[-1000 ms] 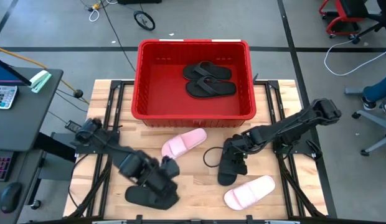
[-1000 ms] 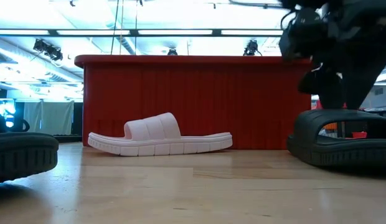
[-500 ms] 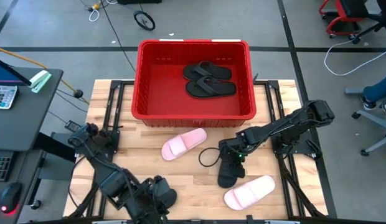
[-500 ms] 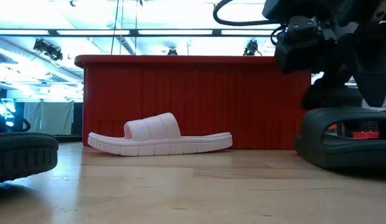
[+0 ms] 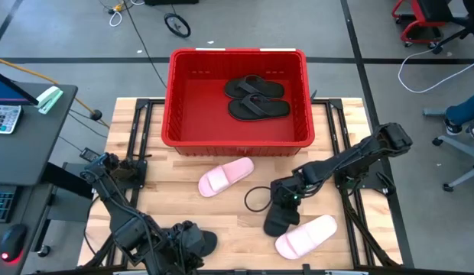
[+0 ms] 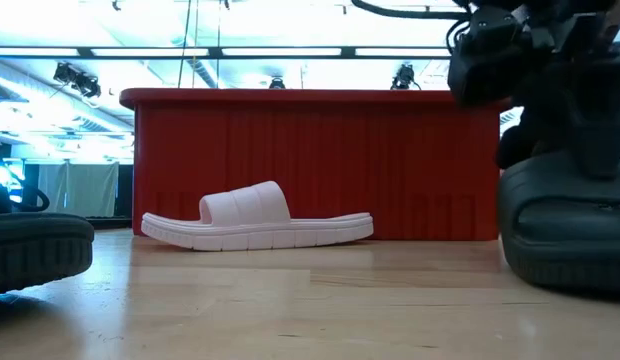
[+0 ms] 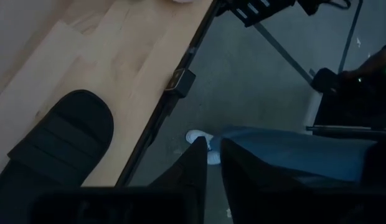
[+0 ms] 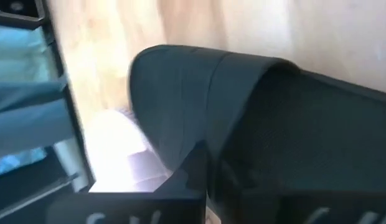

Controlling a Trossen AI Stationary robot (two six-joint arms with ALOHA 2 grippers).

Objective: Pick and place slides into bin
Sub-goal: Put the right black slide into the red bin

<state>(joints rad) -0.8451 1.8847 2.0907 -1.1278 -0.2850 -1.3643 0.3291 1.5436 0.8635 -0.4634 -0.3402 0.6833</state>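
The red bin (image 5: 167,99) stands at the table's far side with two black flip-flops (image 5: 257,98) lying in it. One pink slide (image 5: 225,176) lies on its sole in front of the bin, another (image 5: 306,235) near the front edge. My right gripper (image 5: 287,196) is shut on a black slide (image 5: 276,222) between them. A second black slide (image 5: 201,243) lies flat at the front edge. My left gripper (image 7: 215,171) hangs beside it past the table's edge, fingers almost together with nothing between them. My right gripper has the black slide by its wide strap (image 8: 193,93), at the strap's edge. The fingers (image 8: 194,169) come slanting down from the table's right side. They hide the place of contact. The low view shows the slide (image 6: 565,235) down by the tabletop; whether it is clear I cannot tell.
A loop of black cable (image 5: 256,197) hangs from my right arm at the gripper, above the table. A person in blue trousers (image 7: 292,146) stands just past the front edge. Bare wood lies between the pink slide and the table's left edge.
My left gripper has drawn back toward the table's near left corner, off the black slide there, which has stayed put. My right gripper has moved a little toward the near edge onto the other black slide, which has shifted that way and turned slightly.
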